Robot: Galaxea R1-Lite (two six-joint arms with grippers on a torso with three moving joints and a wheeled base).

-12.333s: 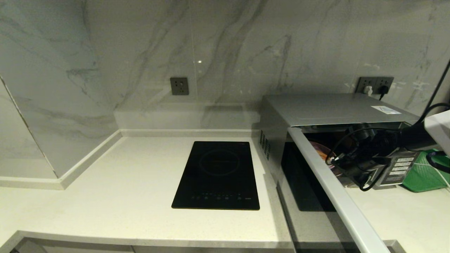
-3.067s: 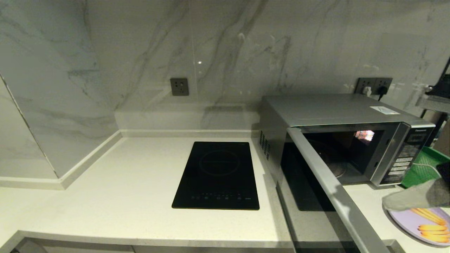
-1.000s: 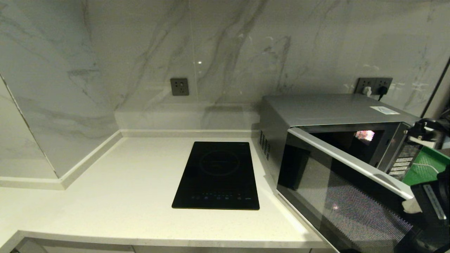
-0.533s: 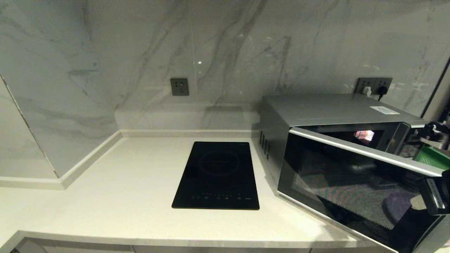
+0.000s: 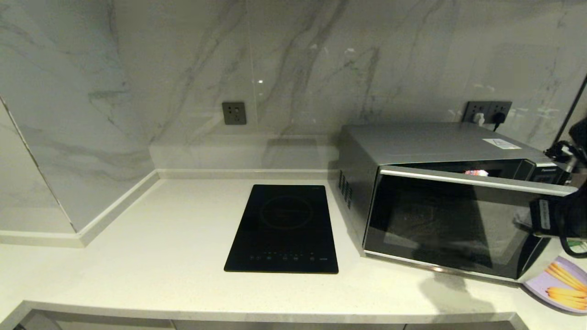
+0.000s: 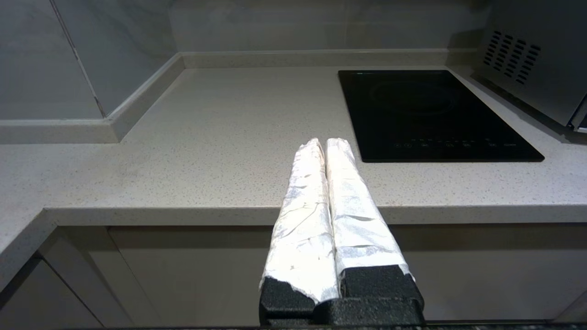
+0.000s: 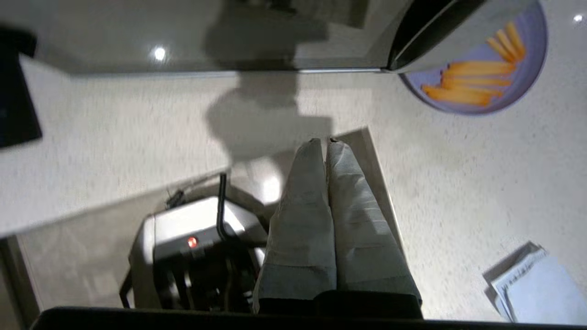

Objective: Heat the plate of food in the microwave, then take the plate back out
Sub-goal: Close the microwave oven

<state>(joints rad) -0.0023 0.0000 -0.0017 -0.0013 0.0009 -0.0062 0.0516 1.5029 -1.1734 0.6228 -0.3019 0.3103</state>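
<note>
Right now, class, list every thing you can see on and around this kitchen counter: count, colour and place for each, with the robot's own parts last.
microwave: one, silver with a dark glass door nearly shut, on the counter's right
plate of food: one, pale lavender with yellow-orange sticks, on the counter by the microwave's front right corner
induction hob: one, black, set in the counter left of the microwave
counter: one, pale speckled
wall sockets: a single grey one above the hob, a double one behind the microwave
folded paper: one, pale blue-white, seen only in the right wrist view
left pincer: one, white-wrapped, shut, parked off the counter's front edge
right pincer: one, grey-wrapped, shut, in front of the microwave's door, near the plate
</note>
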